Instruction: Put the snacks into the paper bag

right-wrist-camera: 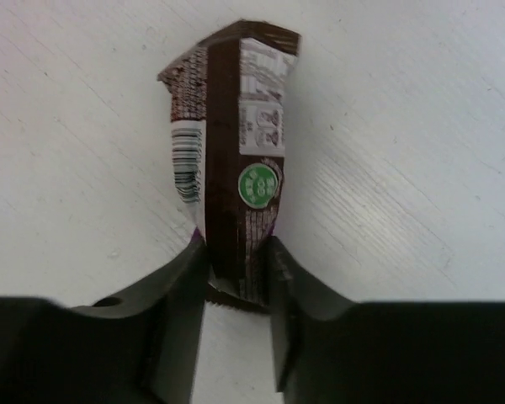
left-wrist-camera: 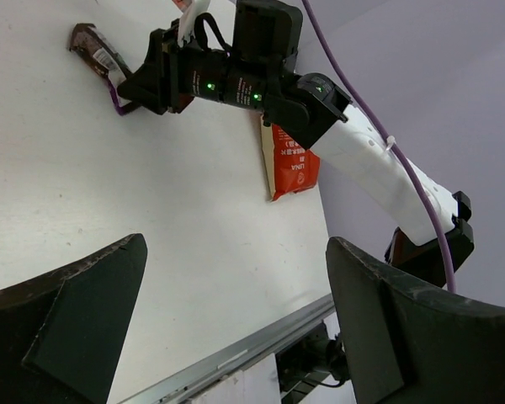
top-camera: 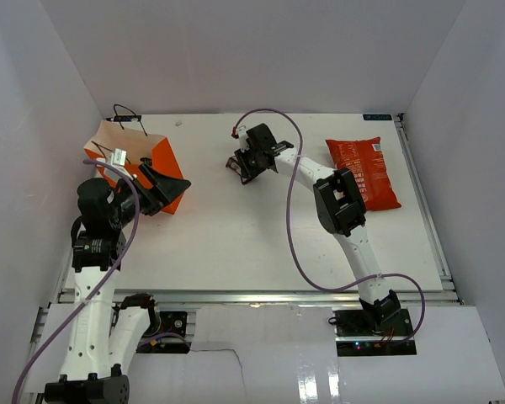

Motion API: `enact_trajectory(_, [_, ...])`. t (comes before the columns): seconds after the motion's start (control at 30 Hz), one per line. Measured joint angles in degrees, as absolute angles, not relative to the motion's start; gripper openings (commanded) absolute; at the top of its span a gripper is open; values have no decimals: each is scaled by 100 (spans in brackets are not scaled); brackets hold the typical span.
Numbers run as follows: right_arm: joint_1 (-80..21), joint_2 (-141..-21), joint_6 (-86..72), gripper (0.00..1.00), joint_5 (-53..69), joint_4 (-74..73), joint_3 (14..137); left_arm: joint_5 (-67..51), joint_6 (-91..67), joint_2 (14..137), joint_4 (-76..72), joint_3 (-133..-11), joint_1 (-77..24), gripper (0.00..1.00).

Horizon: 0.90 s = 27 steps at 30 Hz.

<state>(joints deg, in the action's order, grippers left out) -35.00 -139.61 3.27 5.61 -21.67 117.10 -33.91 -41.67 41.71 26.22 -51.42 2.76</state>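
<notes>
**As the dark purple-brown foil snack wrapper [right-wrist-camera: 236, 143] is pinched only at its near end, lift it slowly**

Where it lies on the white table [top-camera: 236, 244], towards the far middle, the wrapper shows a barcode and a round green mark. Its near end sits between the black fingers of the right gripper [right-wrist-camera: 236, 252], which press it from both sides. The hold looks narrow and low on the pack. I judge it should go straight up and be checked for sag or slip before any sideways travel.

The boxy orange paper bag [top-camera: 162, 158] stands well to the left. The left gripper [left-wrist-camera: 236, 311] is close beside it, jaws spread wide with nothing between them. That arm may have to move clear of the opening, or steady it.

The large red-orange crisp packet [top-camera: 364, 172] lies apart at the right, untouched.
</notes>
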Motion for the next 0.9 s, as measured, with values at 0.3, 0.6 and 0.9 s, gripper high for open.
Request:
enact_trajectory(0.3, [-3428, -13163, 410, 10, 928, -1916, 10501, -3546, -5146, 4497, 1791, -4244, -62, 98])
enact_trajectory(0.6, [-2851, -9935, 1109, 8, 2764, -1870, 7603, -2569, -5966, 5553, 676, -3924, -2290, 98])
enact_trajectory(0.9, [-2965, -7988, 1253, 8, 4066, -1750, 6069, -2047, -6479, 6764, -307, -3859, -2976, 98])
